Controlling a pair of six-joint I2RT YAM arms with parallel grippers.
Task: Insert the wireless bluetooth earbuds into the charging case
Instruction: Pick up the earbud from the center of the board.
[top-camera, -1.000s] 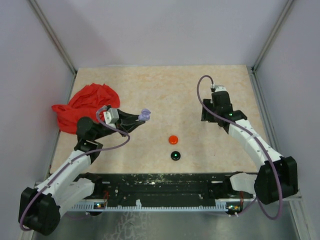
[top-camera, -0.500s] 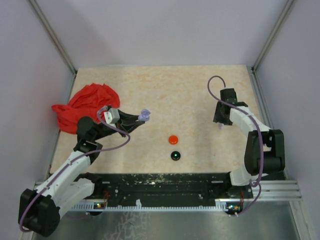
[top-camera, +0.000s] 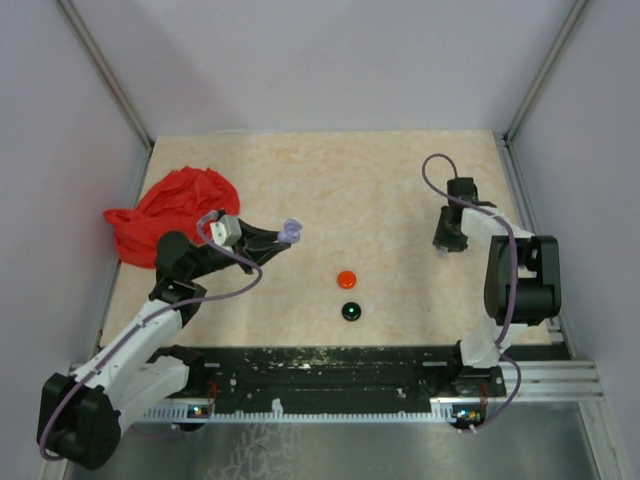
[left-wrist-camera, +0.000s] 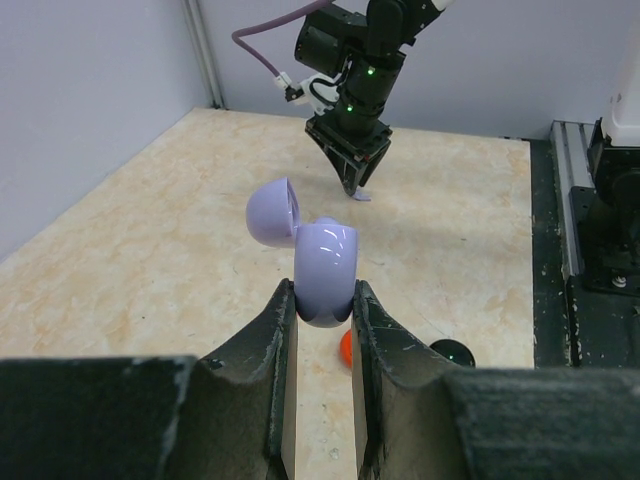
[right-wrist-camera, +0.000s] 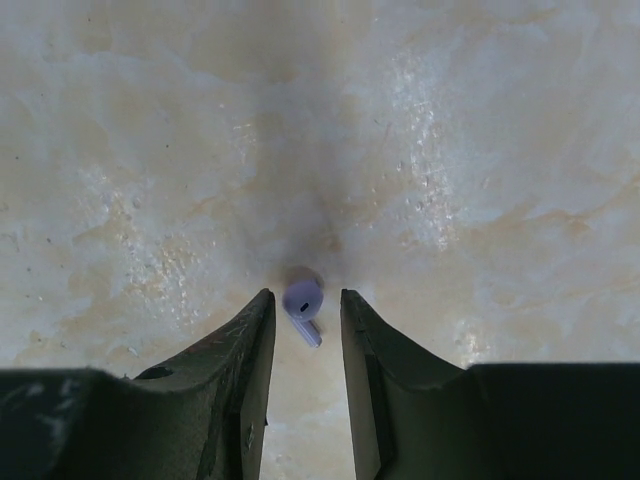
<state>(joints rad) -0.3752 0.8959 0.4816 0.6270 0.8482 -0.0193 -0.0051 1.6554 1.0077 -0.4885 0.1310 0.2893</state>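
Note:
My left gripper (left-wrist-camera: 324, 296) is shut on the base of a lavender charging case (left-wrist-camera: 326, 268), held above the table with its lid (left-wrist-camera: 272, 212) flipped open. From above, the case (top-camera: 290, 231) shows at the left gripper (top-camera: 283, 234) tips. One lavender earbud (right-wrist-camera: 301, 299) with a short stem lies on the table at the right. My right gripper (right-wrist-camera: 305, 297) points down over it, a finger on each side with a small gap to both. In the left wrist view that earbud (left-wrist-camera: 363, 196) lies just under the right gripper (left-wrist-camera: 356, 180).
A red cloth (top-camera: 165, 210) is bunched at the table's left edge, behind my left arm. A small orange disc (top-camera: 346, 277) and a black disc (top-camera: 350, 311) with a green light lie near the front centre. Grey walls close in the table on three sides.
My right arm folded back toward the right wall and its gripper came down around the earbud, the jaws narrowing. My left arm and the case stayed put.

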